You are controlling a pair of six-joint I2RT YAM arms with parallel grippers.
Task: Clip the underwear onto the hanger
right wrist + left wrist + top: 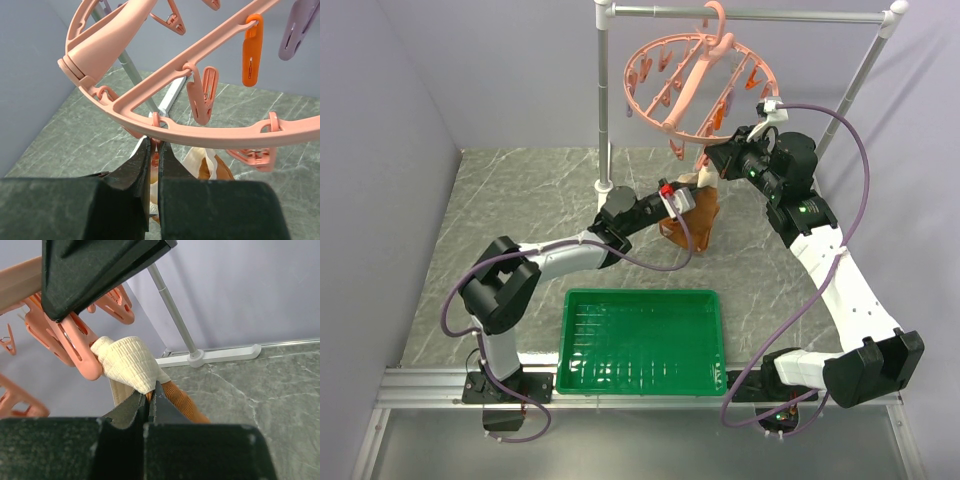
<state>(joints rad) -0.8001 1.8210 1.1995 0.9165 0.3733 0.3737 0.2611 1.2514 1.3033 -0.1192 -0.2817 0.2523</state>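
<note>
The salmon-pink ring hanger (695, 85) hangs by its hook from the rack's top bar. The rust-orange underwear (701, 224) hangs just below the ring's near edge. My left gripper (688, 200) is shut on the underwear (182, 400) right under its cream waistband (130, 362). The bunched waistband end touches the tip of a pink clothespin (75, 347). My right gripper (713, 160) is shut on that clothespin (156, 156), directly beneath the ring (200, 132). In the right wrist view the underwear (210, 167) shows behind the right finger.
A green tray (642, 293) lies on the table between the arm bases. The grey metal rack's pole (603, 100) stands left of the hanger, with its foot (197, 357) on the marble-patterned table. Orange (251, 50) and purple (298, 27) clothespins dangle from the spokes.
</note>
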